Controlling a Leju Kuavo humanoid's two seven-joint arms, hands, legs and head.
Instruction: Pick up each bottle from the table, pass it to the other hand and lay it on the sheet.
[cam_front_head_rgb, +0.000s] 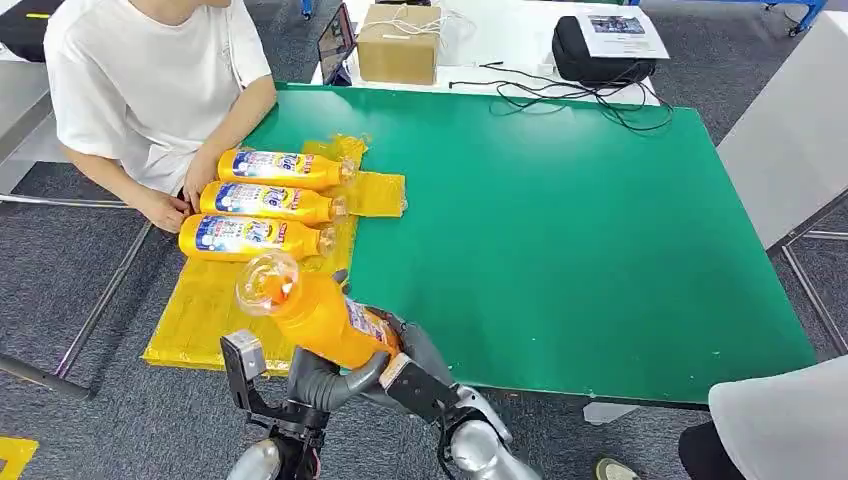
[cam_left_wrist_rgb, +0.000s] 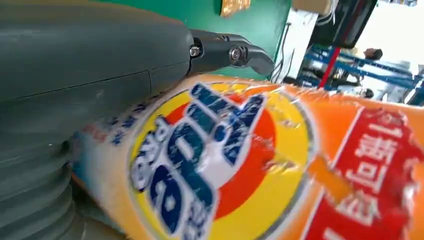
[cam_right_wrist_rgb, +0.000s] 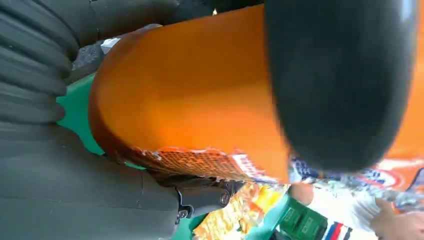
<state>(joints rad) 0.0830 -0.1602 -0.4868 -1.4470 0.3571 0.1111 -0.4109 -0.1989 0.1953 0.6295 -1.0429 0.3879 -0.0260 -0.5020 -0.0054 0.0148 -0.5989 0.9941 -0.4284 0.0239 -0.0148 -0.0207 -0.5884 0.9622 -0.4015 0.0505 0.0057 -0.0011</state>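
An orange bottle (cam_front_head_rgb: 310, 315) with a clear cap end hangs tilted over the table's near edge, beside the yellow sheet (cam_front_head_rgb: 200, 320). My left hand (cam_front_head_rgb: 325, 385) grips its lower body from beneath. My right hand (cam_front_head_rgb: 415, 365) holds the same end from the right. The left wrist view has the bottle's label (cam_left_wrist_rgb: 240, 160) against my left hand (cam_left_wrist_rgb: 90, 75), with dark fingers (cam_left_wrist_rgb: 235, 52) over it. In the right wrist view my right hand (cam_right_wrist_rgb: 60, 165) wraps the orange bottle (cam_right_wrist_rgb: 190, 100), its thumb (cam_right_wrist_rgb: 340, 80) laid across. Three more bottles (cam_front_head_rgb: 268, 201) lie side by side on the sheet.
A person in a white shirt (cam_front_head_rgb: 150, 90) sits at the table's left, hands (cam_front_head_rgb: 165, 210) touching the lying bottles. The green table (cam_front_head_rgb: 580, 230) spreads to the right. A cardboard box (cam_front_head_rgb: 398, 42), a black bag (cam_front_head_rgb: 600, 45) and cables (cam_front_head_rgb: 570, 95) are beyond it. Another person (cam_front_head_rgb: 780, 420) is at the near right.
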